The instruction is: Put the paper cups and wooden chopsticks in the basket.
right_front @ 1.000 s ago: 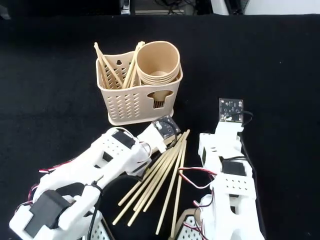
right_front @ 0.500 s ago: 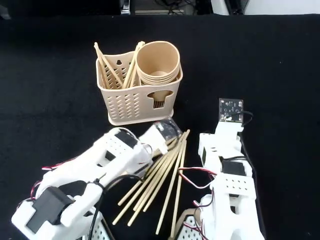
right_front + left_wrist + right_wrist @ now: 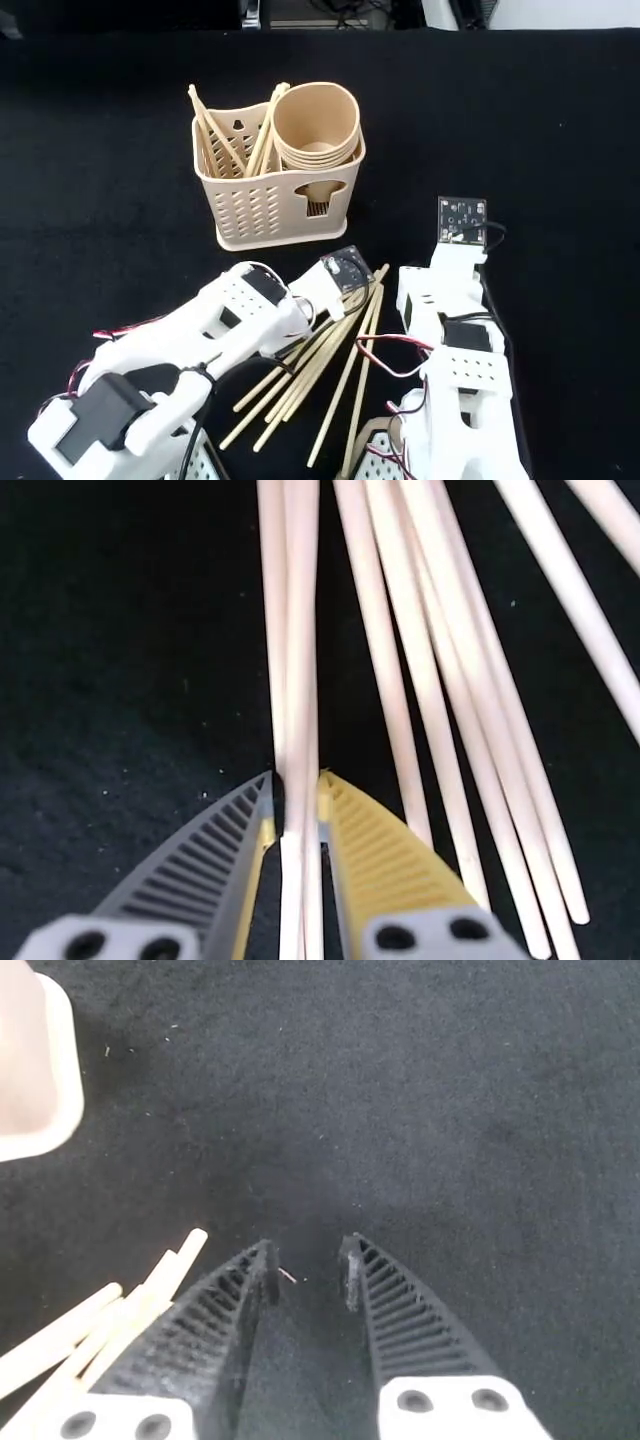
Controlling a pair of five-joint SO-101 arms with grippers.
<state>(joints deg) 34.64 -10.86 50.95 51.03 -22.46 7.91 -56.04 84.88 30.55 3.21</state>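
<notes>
Fingers (image 3: pixel 235 840) of left gripper (image 3: pixel 297 788) clamped on two wooden chopsticks (image 3: pixel 297 630). Since 1 s ago its wrist slid right and nearer the arm bases, and the fan on the desk (image 3: pixel 560 120) shifted with it. Judgement: grasp made, lift pending. Long axis diagonal, far tips pointing just right of the basket (image 3: pixel 270 205). Right gripper (image 3: pixel 305 1260): fingers apart over bare desk.

We see a tan basket (image 3: pixel 262 210) with small holes standing upright on the black bench (image 3: pixel 520 130). A stack of paper cups (image 3: pixel 316 125) sits in one side of it. A few wooden chopsticks (image 3: pixel 214 128) lean in the other side. More loose chopsticks (image 3: pixel 305 370) lie fanned out in front of the basket. The left gripper (image 3: pixel 297 792) pinches two of them.
</notes>
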